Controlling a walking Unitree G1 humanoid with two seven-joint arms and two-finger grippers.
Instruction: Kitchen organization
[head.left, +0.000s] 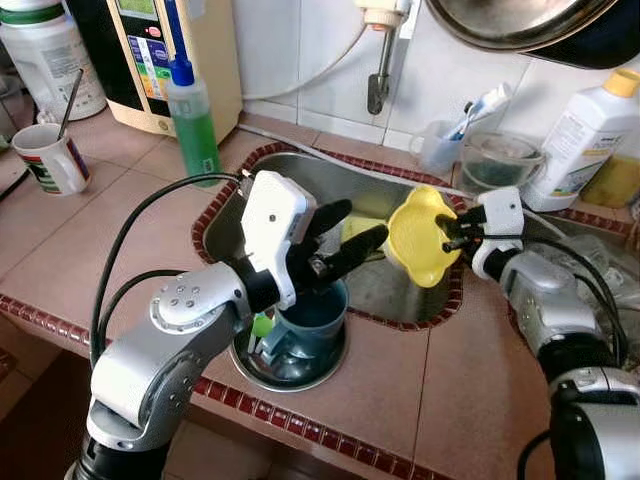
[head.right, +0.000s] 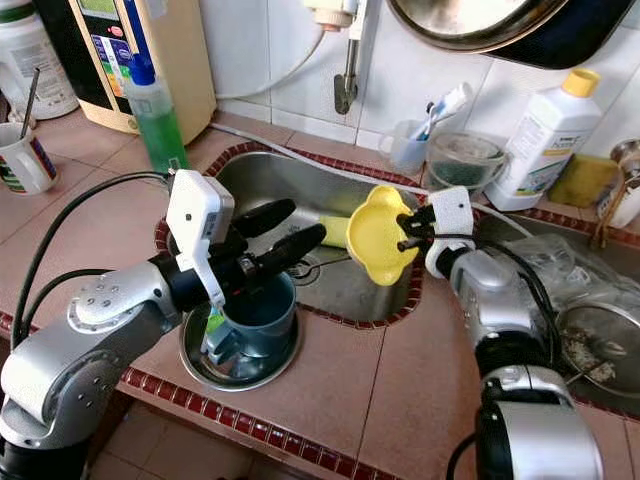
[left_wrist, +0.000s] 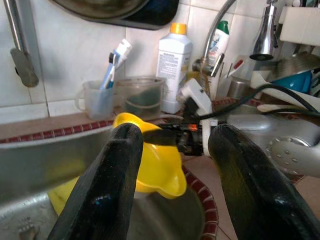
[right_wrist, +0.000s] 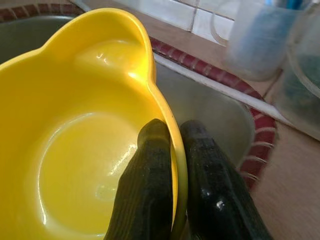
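A yellow bowl (head.left: 421, 235) with wavy ears hangs tilted over the right side of the steel sink (head.left: 400, 290). My right gripper (head.left: 452, 237) is shut on its rim, one finger inside and one outside (right_wrist: 172, 185). My left gripper (head.left: 345, 238) stands open above the sink's left side, over a teal cup (head.left: 310, 325) that sits in a round steel bowl (head.left: 260, 370). The left fingers (left_wrist: 107, 200) point toward the yellow bowl (left_wrist: 155, 160). Another yellow item (head.left: 360, 228) lies in the sink behind the left fingers.
A green soap bottle (head.left: 193, 120) and a mug (head.left: 50, 157) stand on the tiled counter at left. A tap (head.left: 380, 70) hangs over the sink. A clear cup with toothbrushes (head.left: 440, 140), a glass bowl (head.left: 500, 160) and a white bottle (head.left: 580, 135) line the back right.
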